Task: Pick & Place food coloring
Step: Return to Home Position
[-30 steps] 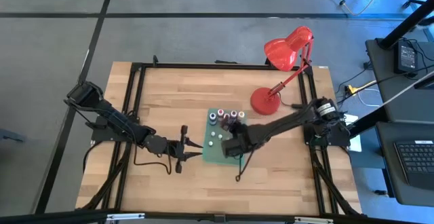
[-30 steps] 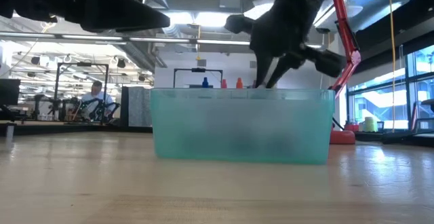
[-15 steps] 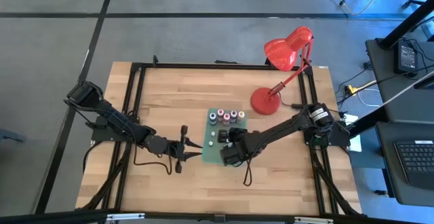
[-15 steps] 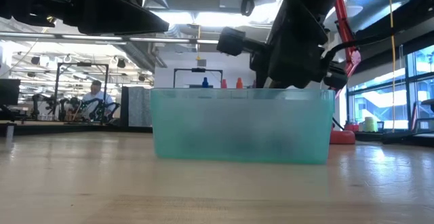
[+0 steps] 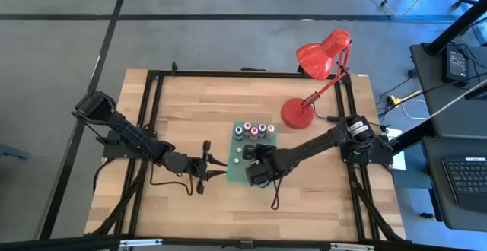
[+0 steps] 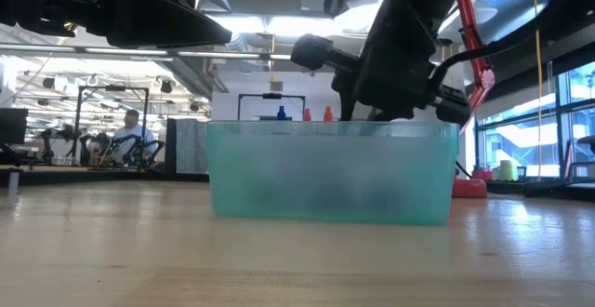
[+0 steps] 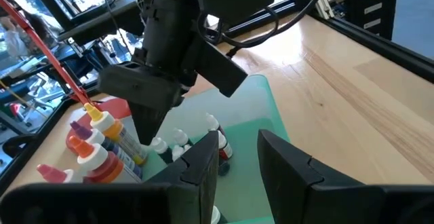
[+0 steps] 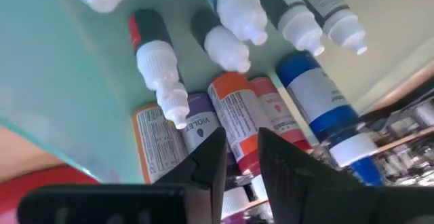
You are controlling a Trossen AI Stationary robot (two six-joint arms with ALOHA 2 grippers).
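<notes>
A translucent green tray holds the food coloring: small bottles with pale caps. Some, among them an orange one and a blue one, stand in a row at its far end; others, small and white-capped, stand nearer on its floor. My right gripper reaches down into the tray's near part. Its fingers are slightly apart, just over the small white-capped bottles. My left gripper stands at the tray's left wall, also slightly apart, with only the tray floor and a small bottle showing through the gap. My left gripper stands at the tray's left rim; I cannot tell whether it touches it. My right gripper slants down over the small white-capped bottles; I cannot tell whether its fingertips touch them.
A red desk lamp stands on the table at the far right, its base close to the tray's far right corner. A black frame runs round the wooden table. The room beyond the table holds desks and a seated person.
My right gripper has gone down into the tray and a little toward the table's near left, and its wrist has rolled. It has kept still for the last half second. The tray and the standing bottles have stayed where they were.
</notes>
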